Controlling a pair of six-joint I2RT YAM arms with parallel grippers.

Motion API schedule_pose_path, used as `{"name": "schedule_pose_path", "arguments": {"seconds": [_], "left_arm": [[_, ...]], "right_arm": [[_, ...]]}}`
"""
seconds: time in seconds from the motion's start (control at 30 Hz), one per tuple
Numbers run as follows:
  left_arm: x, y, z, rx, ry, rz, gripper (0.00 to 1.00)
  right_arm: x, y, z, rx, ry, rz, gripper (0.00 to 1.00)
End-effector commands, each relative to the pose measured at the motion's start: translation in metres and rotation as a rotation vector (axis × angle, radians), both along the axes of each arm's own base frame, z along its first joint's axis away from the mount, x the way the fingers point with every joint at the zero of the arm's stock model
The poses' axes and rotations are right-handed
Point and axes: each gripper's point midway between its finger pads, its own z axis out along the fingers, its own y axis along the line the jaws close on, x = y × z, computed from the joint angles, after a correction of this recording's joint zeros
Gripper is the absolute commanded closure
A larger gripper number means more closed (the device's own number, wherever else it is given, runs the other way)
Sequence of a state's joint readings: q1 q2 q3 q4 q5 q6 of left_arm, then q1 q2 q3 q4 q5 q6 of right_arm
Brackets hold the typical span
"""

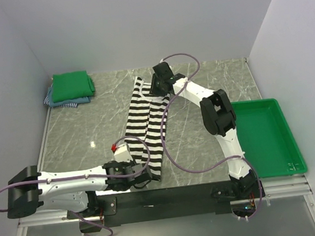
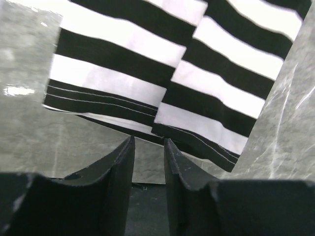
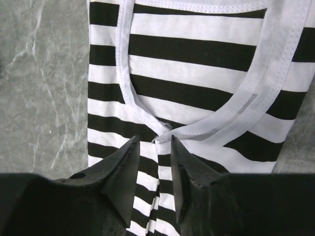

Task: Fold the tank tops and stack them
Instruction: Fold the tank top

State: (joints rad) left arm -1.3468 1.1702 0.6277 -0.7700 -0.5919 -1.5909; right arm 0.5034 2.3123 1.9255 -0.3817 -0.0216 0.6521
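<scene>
The striped tank top [image 1: 146,122] lies flat on the grey marble table [image 1: 91,130] as a long narrow band. It runs from the far middle of the table down toward the near edge, and two striped panels lie side by side along its length. The left gripper [image 1: 143,173] is low at the near end of this band. In the left wrist view its jaws [image 2: 148,142] stand a little apart with only a narrow gap and nothing between them, and the hem of the top [image 2: 172,73] is just in front of the tips, not touching them. The right gripper [image 1: 154,87] is at the far end, above the shoulder straps. In the right wrist view its jaws [image 3: 152,140] are also narrowly apart and hold no fabric; the white-edged neckline of the top [image 3: 197,73] lies directly under and ahead of the tips. In the far left corner a folded bright green tank top [image 1: 72,86] rests on folded teal-blue ones [image 1: 60,102], well apart from the striped one. A green plastic tray [image 1: 266,134] sits at the right side of the table.
</scene>
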Motion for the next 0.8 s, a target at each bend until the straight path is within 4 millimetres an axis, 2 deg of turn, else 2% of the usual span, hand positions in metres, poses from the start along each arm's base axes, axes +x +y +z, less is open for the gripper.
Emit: {"name": "schedule_pose_path", "arguments": {"seconds": [0.0, 0.1, 0.13, 0.17, 0.2, 0.23, 0.27, 0.3, 0.33, 0.37, 0.43, 0.6, 0.63, 0.77], "left_arm": [[0.01, 0.001, 0.024, -0.032, -0.04, 0.026, 0.64], [0.016, -0.005, 0.038, -0.063, -0.069, 0.013, 0.7], [0.021, -0.01, 0.049, -0.092, -0.091, 0.016, 0.72], [0.025, -0.012, 0.053, -0.087, -0.104, -0.006, 0.74], [0.035, -0.015, 0.059, -0.102, -0.121, 0.005, 0.81], [0.039, -0.021, 0.063, -0.124, -0.116, -0.014, 0.84], [0.052, -0.032, 0.071, -0.158, -0.145, -0.051, 0.87], [0.057, -0.038, 0.073, -0.172, -0.148, -0.072, 0.93], [0.062, -0.043, 0.071, -0.169, -0.147, -0.09, 0.95], [0.065, -0.057, 0.074, -0.195, -0.153, -0.152, 0.96], [0.072, -0.064, 0.063, -0.159, -0.129, -0.171, 0.99], [0.069, -0.09, 0.032, -0.121, -0.051, -0.281, 0.99], [0.066, -0.089, 0.018, -0.094, -0.023, -0.289, 1.0], [0.059, -0.084, -0.007, -0.059, 0.033, -0.282, 0.99]], "right_arm": [[0.01, 0.006, 0.054, 0.053, -0.118, 0.019, 0.59], [0.004, 0.0, 0.062, 0.047, -0.123, 0.013, 0.59], [0.002, -0.004, 0.064, 0.045, -0.122, -0.003, 0.59], [-0.002, -0.007, 0.077, 0.055, -0.139, -0.01, 0.59], [-0.01, -0.011, 0.066, 0.046, -0.115, -0.013, 0.59], [-0.013, -0.013, 0.073, 0.056, -0.121, -0.022, 0.6], [-0.017, -0.019, 0.065, 0.035, -0.105, -0.039, 0.6], [-0.02, -0.022, 0.064, 0.027, -0.099, -0.044, 0.6], [-0.023, -0.025, 0.063, 0.016, -0.097, -0.049, 0.61], [-0.025, -0.027, 0.057, 0.007, -0.087, -0.048, 0.61], [-0.024, -0.032, 0.046, -0.013, -0.067, -0.053, 0.61], [-0.017, -0.03, 0.026, -0.028, -0.034, -0.037, 0.63], [-0.016, -0.03, 0.017, -0.037, -0.021, -0.03, 0.63], [-0.01, -0.027, 0.004, -0.045, -0.003, -0.014, 0.64]]}}
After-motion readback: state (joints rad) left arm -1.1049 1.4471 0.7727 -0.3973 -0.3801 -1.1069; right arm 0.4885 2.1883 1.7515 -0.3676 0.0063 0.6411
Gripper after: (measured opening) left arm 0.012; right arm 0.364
